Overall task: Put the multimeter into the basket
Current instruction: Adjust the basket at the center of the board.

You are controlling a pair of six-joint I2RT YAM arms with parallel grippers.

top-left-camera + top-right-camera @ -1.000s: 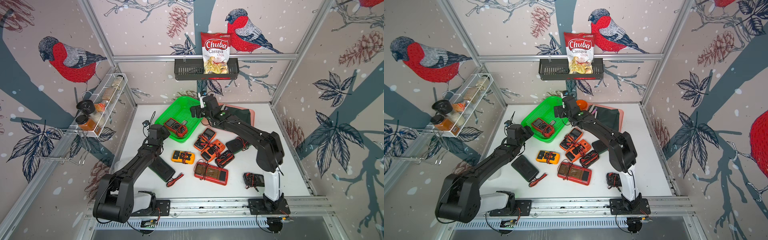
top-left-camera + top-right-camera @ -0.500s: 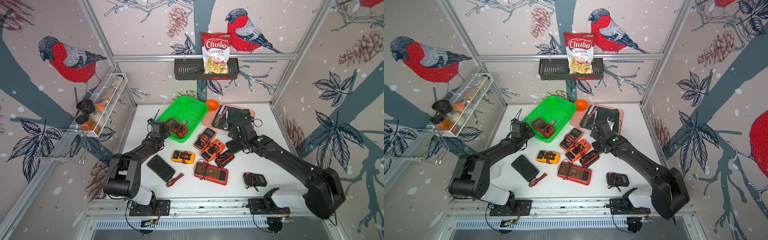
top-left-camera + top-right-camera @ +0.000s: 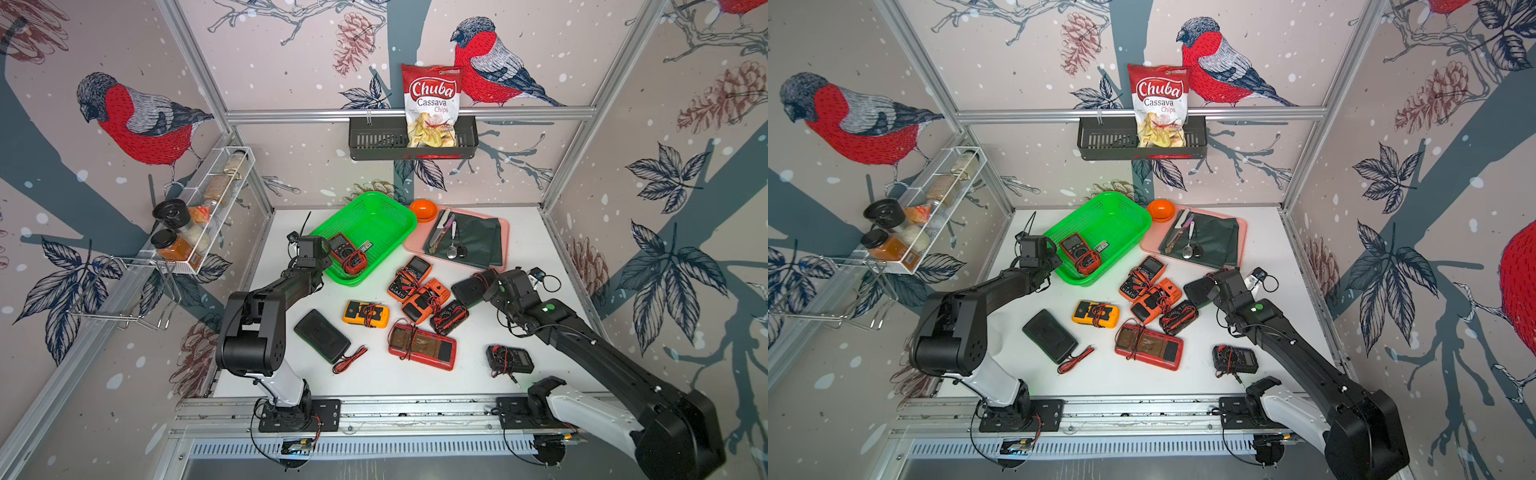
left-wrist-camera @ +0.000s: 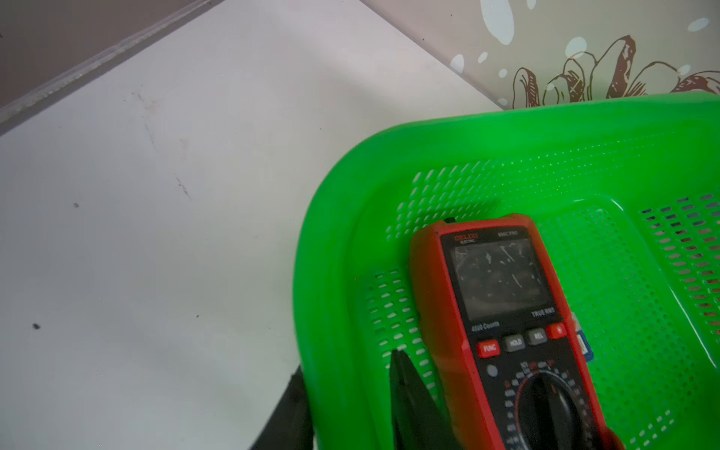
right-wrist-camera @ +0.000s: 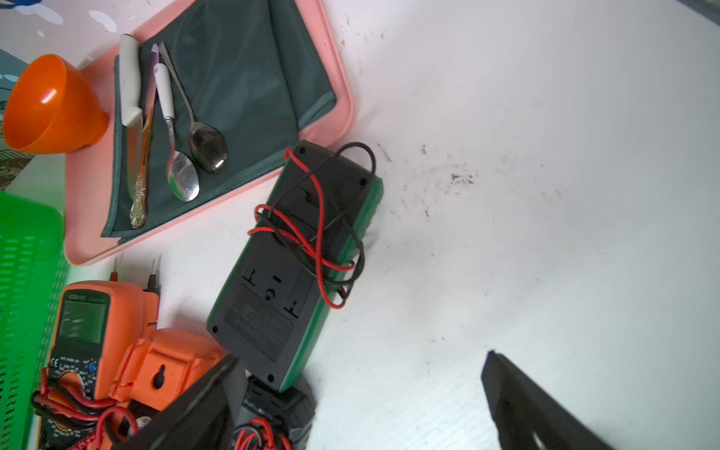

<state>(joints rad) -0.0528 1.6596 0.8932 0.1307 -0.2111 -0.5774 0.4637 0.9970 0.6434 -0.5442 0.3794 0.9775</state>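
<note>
The red multimeter [image 3: 347, 253] is seen lying inside the basket [image 3: 374, 224]. Only in the left wrist view is the left claw [image 4: 346, 362] shown closed on the basket's rim; the right claw [image 5: 362, 356] is held wide, empty, apart from the basket.

The white table [image 3: 540, 249] is carrying the green basket [image 3: 374, 216]. A pink tray [image 3: 504, 241] is sitting just beside it, orange multimeters [image 3: 409, 272] are lying near it, and a yellow multimeter [image 3: 365, 312], a black multimeter [image 3: 322, 336] and a red multimeter [image 3: 422, 347] are resting farther off.
</note>
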